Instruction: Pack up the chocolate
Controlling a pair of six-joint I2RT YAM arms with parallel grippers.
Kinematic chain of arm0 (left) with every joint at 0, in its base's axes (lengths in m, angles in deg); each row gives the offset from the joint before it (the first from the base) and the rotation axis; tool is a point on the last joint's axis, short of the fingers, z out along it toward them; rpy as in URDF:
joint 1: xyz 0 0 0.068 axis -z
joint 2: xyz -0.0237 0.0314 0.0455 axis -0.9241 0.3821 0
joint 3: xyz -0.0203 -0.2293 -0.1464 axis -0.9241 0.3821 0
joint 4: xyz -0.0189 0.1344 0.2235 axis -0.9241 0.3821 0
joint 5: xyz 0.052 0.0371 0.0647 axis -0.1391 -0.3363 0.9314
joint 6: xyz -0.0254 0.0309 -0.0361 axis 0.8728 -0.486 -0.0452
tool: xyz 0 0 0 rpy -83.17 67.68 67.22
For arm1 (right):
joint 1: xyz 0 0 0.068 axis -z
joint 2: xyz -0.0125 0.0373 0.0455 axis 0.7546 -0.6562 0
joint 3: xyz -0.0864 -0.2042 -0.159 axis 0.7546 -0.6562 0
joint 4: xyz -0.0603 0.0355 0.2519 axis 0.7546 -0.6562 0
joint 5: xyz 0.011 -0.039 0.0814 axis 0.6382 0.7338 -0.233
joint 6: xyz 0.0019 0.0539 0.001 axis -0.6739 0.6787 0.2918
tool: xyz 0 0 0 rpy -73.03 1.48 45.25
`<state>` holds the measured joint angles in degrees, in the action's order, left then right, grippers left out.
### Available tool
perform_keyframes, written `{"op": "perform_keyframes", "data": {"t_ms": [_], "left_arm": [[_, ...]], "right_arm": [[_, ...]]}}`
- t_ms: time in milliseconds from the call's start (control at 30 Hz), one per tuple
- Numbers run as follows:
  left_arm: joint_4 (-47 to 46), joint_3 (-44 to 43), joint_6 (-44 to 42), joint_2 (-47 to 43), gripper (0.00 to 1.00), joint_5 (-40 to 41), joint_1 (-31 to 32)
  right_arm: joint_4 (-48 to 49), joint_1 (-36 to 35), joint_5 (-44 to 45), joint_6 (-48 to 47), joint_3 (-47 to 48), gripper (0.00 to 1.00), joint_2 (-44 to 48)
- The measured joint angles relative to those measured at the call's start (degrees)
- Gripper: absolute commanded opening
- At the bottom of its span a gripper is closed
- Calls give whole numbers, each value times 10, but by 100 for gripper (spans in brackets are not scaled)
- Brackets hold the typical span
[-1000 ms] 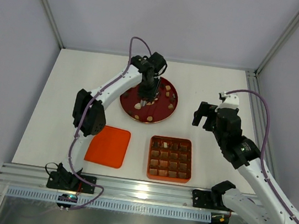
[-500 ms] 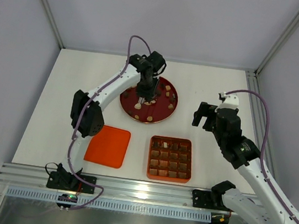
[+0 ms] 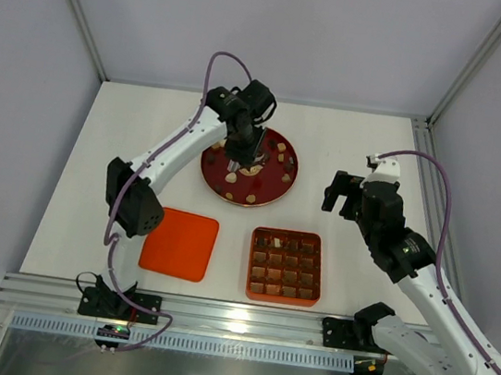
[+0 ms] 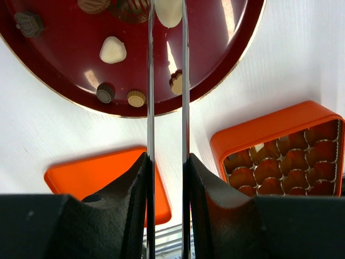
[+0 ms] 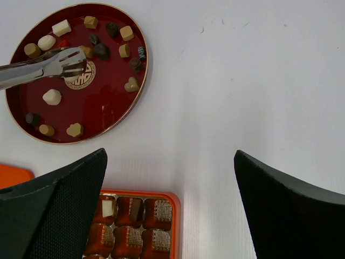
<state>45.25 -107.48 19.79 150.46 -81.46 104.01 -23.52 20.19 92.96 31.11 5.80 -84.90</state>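
Chocolate is lying scattered on the red plate; left gripper is pinching one cream piece, likely needing a steady vertical lift toward the tray; right gripper is hanging wide, empty.

Left hand grips cream chocolate over dark-red plate.

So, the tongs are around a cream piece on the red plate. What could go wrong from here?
The cream piece sits only between the very tips of the tongs, so it may slip out on the way to the orange tray. A caramel piece lies close to the tips on the plate and could be knocked. The tray cells are narrow; a release slightly off might leave the piece on a divider.
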Motion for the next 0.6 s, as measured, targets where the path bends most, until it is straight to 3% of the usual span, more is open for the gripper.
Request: {"op": "perform_keyframes", "data": {"t_ms": [333, 600], "left_arm": [[24, 14, -2, -55, 32, 0, 56], [31, 30, 17, -93, 32, 1, 136]], "right_arm": [[0, 0, 0, 0, 0, 100, -2], [1, 0, 0, 2, 0, 100, -2]]}}
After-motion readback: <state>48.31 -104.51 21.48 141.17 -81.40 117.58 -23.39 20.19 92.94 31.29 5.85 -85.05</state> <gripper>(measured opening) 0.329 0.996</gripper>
